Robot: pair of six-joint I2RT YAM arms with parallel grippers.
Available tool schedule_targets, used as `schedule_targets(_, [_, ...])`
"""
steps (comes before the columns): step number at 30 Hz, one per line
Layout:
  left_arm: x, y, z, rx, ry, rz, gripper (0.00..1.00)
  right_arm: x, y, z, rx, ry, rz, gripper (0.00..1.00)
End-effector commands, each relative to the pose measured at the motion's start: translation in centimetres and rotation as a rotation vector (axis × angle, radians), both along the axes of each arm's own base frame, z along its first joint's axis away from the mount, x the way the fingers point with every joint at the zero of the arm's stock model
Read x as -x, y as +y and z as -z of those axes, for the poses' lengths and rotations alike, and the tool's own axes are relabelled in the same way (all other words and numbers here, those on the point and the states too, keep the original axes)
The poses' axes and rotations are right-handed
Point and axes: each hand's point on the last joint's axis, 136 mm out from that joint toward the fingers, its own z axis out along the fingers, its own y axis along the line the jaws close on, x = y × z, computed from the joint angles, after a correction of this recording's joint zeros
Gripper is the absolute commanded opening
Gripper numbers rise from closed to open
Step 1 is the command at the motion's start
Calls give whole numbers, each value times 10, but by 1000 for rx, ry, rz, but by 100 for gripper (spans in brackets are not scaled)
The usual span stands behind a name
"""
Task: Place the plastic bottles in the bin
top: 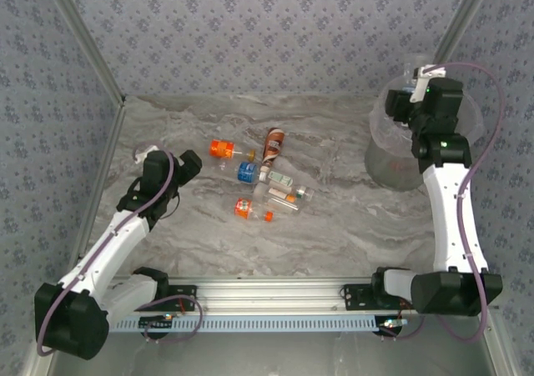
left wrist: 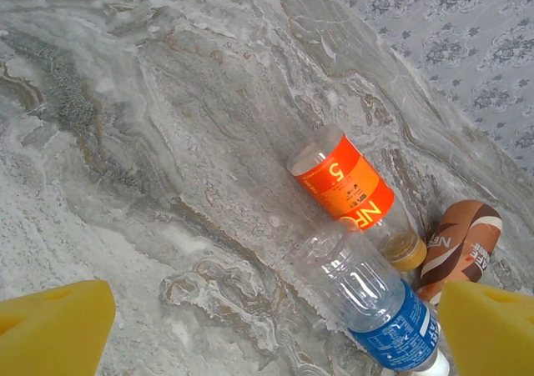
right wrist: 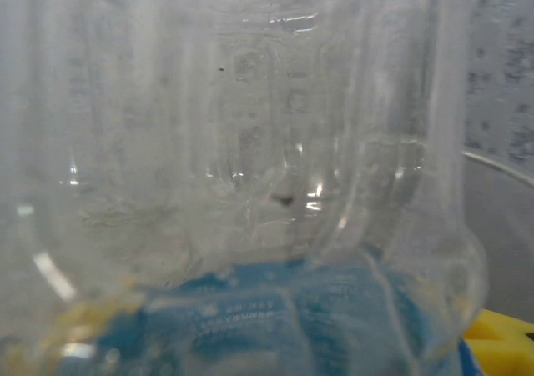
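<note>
Grey marbled table (top: 350, 234) w/ loose cluster of btls lying on sides, centre frame: orange-label btl (top: 222, 148) upper left, brown-label btl (top: 273, 142) to its right, blue-label btl (top: 246, 172) just below, clear btl (top: 292, 196) lower right. Translucent bin (top: 388, 167) standing upper right of frame, well apart from cluster.

Left wrist view: I read big white "NFC" on the orange-label bottle (left wrist: 342, 182), plus a large digit that looks like a 5, both turned sideways to me. The brown bottle (left wrist: 464, 241) beside it has white letters starting "NF"; I can't make out the rest. The blue-label bottle (left wrist: 402, 326) has small white print, too fine to read. Right wrist view: the blue-banded clear bottle (right wrist: 250, 318) shows lines of print, blurred and unreadable. In the top view the labels are too small to read.
</note>
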Motion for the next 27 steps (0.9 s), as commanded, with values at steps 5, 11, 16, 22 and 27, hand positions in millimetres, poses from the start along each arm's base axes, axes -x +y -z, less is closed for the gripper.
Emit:
schedule_targets(5, [6, 11, -3, -9, -10, -40, 100, -18, -56, 28, -39, 147, 128, 50])
schedule_targets(11, [9, 14, -1, -16, -2, -49, 100, -25, -75, 64, -108, 288, 191, 53])
schedule_targets(16, [9, 16, -1, -15, 0, -56, 100, -28, -86, 92, -107, 402, 262, 57])
schedule_targets(22, [9, 16, -1, -17, 0, -53, 99, -30, -111, 106, 22, 503, 382, 74])
schedule_targets(27, [8, 15, 2, -12, 12, -54, 99, -36, -94, 99, 99, 505, 362, 83])
